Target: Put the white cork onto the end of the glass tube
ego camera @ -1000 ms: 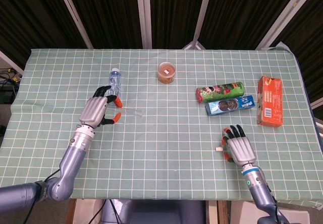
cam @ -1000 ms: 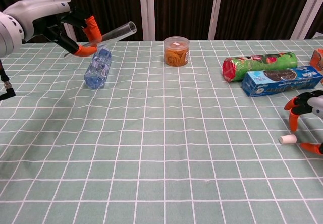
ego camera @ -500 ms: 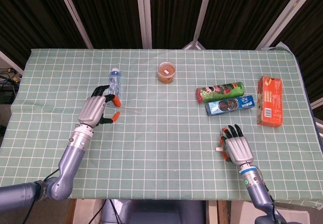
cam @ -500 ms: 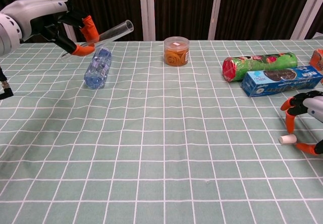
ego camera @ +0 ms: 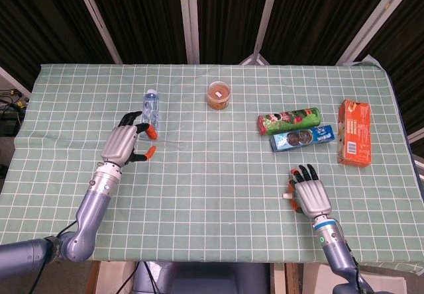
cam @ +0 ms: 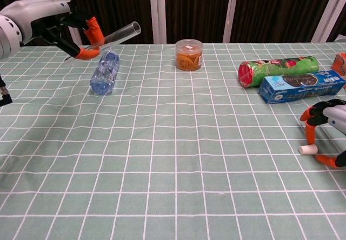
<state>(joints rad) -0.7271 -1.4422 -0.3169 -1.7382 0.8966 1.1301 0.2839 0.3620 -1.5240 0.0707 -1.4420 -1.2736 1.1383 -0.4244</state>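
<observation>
The table (cam: 173, 197) wears a green checked cloth. The left hand (cam: 65, 26) is raised above it, pinching a glass tube (cam: 116, 36) that tilts up over a lying water bottle (cam: 105, 72). The right hand (cam: 330, 129) hovers low with fingers spread, holding nothing, its orange fingertips (cam: 309, 133) bracketing the white cork (cam: 307, 150), which lies on the cloth.

Chest view: right hand (cam: 331, 122) cut off by right edge, orange box (cam: 340, 62) too. Head view: glass tube (ego camera: 167, 146) barely visible; white cork (ego camera: 287, 195) plainly visible just left of right hand.
</observation>
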